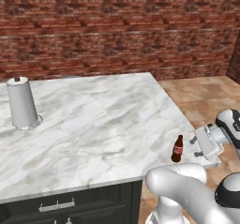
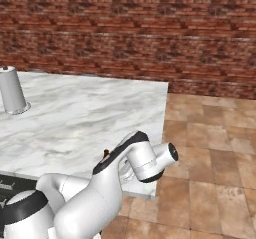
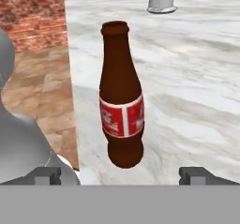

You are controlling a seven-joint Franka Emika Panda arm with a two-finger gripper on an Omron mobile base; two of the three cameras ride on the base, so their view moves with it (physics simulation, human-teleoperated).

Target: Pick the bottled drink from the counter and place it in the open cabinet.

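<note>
The bottled drink point(image 3: 121, 106), dark brown with a red label, stands upright on the marble counter point(image 3: 187, 78) close to its near right corner. My gripper point(image 3: 122, 175) is open, higher than the bottle's base, and its fingertips point(image 3: 47, 174) stand wide apart, still short of the bottle. From the left base view, the bottle point(image 1: 177, 149) sits just left of my gripper point(image 1: 193, 144), which points at it from the right. In the right base view my arm hides all but the bottle's cap point(image 2: 105, 153). The open cabinet is out of view.
A paper-towel roll point(image 1: 21, 103) stands at the counter's far left, well away. Behind the counter point(image 1: 93, 124) runs a brick wall point(image 1: 117, 26). Tiled floor point(image 2: 210, 148) lies to the right of the counter edge. Black drawer fronts with silver handles point(image 1: 56, 205) sit below.
</note>
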